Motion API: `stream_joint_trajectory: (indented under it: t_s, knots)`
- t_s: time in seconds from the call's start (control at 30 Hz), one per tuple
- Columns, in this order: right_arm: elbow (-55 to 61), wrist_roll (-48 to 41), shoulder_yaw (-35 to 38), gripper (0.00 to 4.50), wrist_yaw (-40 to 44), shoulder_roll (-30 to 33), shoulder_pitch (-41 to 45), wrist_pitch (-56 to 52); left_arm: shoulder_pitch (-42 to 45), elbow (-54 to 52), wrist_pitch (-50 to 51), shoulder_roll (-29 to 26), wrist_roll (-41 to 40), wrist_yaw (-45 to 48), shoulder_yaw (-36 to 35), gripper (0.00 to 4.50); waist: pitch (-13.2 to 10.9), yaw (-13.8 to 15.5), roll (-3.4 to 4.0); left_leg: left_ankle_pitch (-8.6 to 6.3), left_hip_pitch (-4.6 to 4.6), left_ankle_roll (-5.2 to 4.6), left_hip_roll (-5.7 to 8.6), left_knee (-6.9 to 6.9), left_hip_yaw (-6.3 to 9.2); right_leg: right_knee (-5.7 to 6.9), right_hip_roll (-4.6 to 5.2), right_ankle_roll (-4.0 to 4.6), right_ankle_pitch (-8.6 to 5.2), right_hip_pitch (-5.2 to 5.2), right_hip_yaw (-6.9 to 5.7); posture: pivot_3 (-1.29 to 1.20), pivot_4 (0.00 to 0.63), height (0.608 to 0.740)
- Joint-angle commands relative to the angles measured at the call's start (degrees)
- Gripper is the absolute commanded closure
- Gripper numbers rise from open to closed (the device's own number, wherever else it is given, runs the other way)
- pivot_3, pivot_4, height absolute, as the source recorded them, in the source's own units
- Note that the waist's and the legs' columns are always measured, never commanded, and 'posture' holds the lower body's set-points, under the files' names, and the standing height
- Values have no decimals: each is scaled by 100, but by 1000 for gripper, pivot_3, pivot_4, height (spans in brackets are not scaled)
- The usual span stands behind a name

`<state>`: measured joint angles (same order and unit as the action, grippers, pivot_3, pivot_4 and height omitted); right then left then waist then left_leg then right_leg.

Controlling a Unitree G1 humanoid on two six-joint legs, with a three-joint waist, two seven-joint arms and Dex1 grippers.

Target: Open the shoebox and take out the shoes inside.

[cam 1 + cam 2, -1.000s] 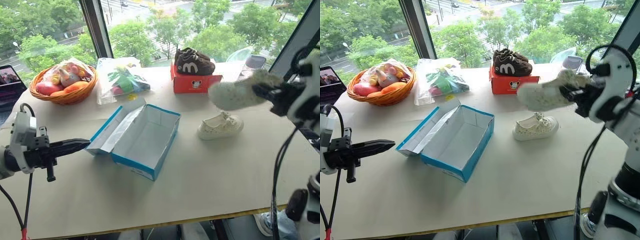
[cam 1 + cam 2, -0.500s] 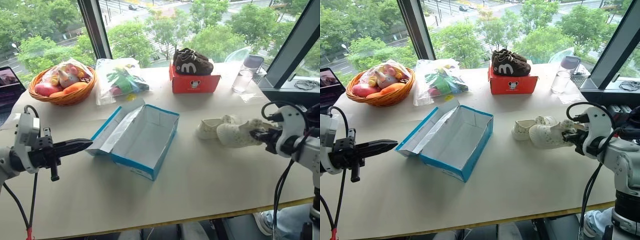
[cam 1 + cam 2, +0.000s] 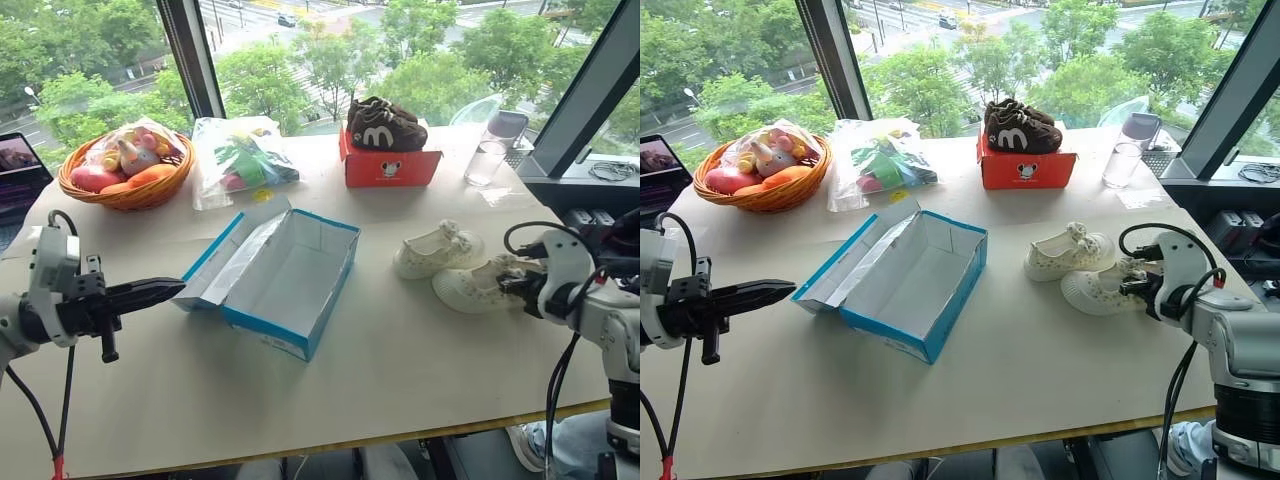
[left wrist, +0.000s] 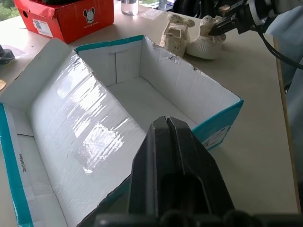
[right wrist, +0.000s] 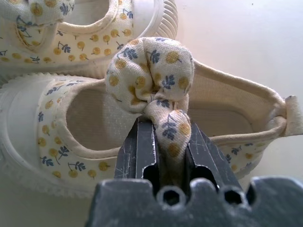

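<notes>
Upper-floor office: window wall (image 3: 300, 60), laptop (image 3: 18, 165).

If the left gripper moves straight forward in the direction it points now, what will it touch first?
Most likely the shoebox: the shut left gripper points at its open flap side, and the left wrist view looks into its white inside. Its height above the table is unclear.

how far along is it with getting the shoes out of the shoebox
Nearly done. The bright blue cardboard shoebox lies open and empty. One cream-white patterned shoe sits on the table. The right gripper pinches the second shoe's strap, with that shoe down beside the first. Left: release it.
</notes>
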<state>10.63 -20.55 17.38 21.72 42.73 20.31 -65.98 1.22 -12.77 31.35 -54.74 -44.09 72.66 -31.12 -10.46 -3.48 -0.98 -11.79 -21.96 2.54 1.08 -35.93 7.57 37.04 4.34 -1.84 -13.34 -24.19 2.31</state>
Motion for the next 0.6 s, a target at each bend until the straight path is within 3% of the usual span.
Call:
stream_joint_trajectory:
  t_s: [0.03, 0.1, 0.17, 0.43, 0.6]
  knots:
    - [207, -127, -31, 4375, 93, -42, 84, -78, 37, -41, -99, -51, -3, -3, -56, 4500, 0, -6, 0, 0, 0, 0, 0, 0, 0, 0, 0, 0, 0, 0, 0, 0, 150, 740]
    - [151, -74, -49, 4375, 95, -5, 67, -37, 30, -41, -103, -50, -3, -5, -53, 4500, 0, -19, 0, 0, 0, 0, 0, 0, 0, 0, 0, 0, 0, 0, 0, 0, 150, 740]
    - [9, -12, 10, 3383, 59, 11, 39, 38, 31, -34, -118, -47, 9, -13, -47, 4500, 0, -30, 0, 0, 1, 0, -1, 1, 0, 0, -1, 0, 0, 0, 0, 0, 150, 740]
    - [100, 273, -179, 830, 442, 885, -310, 413, 37, -40, -136, -37, 15, -14, -21, 4500, -1, 33, 1, 0, -3, 0, 3, 0, 0, -2, 3, -2, -1, -2, 1, 0, 150, 740]
    - [292, 124, 205, 830, 1010, 1618, -655, 426, 29, -29, -152, -32, 23, -13, -14, 4500, -2, 114, 0, 0, -5, 0, 3, 0, -1, -5, 3, -3, -2, 0, -1, 0, 150, 740]
